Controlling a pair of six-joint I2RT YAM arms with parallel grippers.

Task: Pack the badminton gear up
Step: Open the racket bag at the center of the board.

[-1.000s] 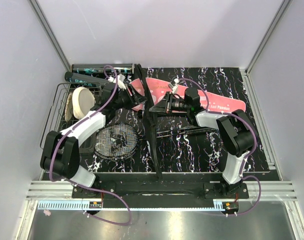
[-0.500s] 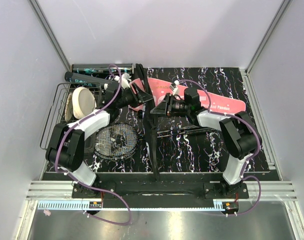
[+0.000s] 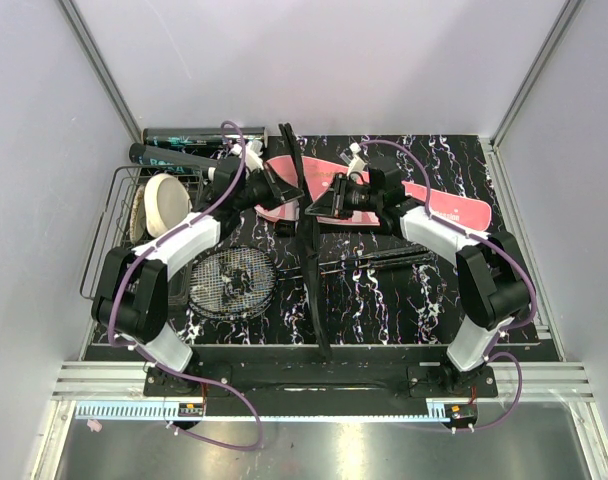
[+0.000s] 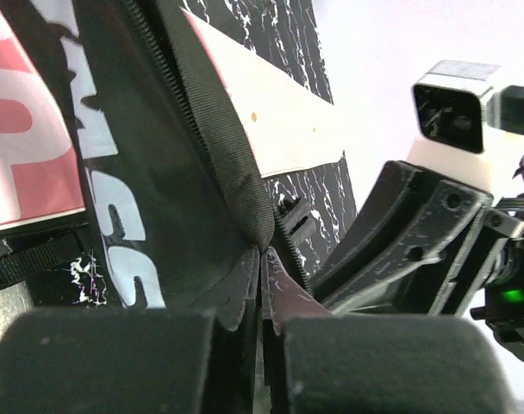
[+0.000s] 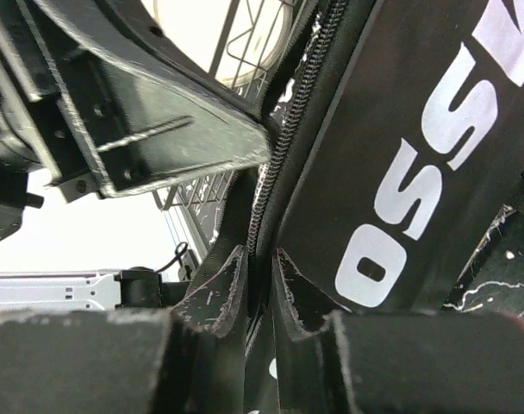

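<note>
Packing barely begun; left gripper (image 4: 262, 289) pinched shut on the black bag (image 3: 313, 290) rim, right gripper (image 5: 260, 272) narrow on its zip edge, mid-table; racket (image 3: 233, 281), dark tube (image 3: 172, 156) and pink case (image 3: 451, 209) lie outside, unpacked.

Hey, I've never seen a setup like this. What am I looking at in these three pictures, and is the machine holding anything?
It's two robot arms bolted at the edge of a table, each ending in a two-finger gripper. The wide picture looks down from above; the two close-ups come from cameras on the wrists. On the table lie a pink racket case, what looks like a racket head, a dark tube and a wire basket holding a cream disc. The left gripper and right gripper face each other, each pinching the zipper edge of a black bag.
</note>
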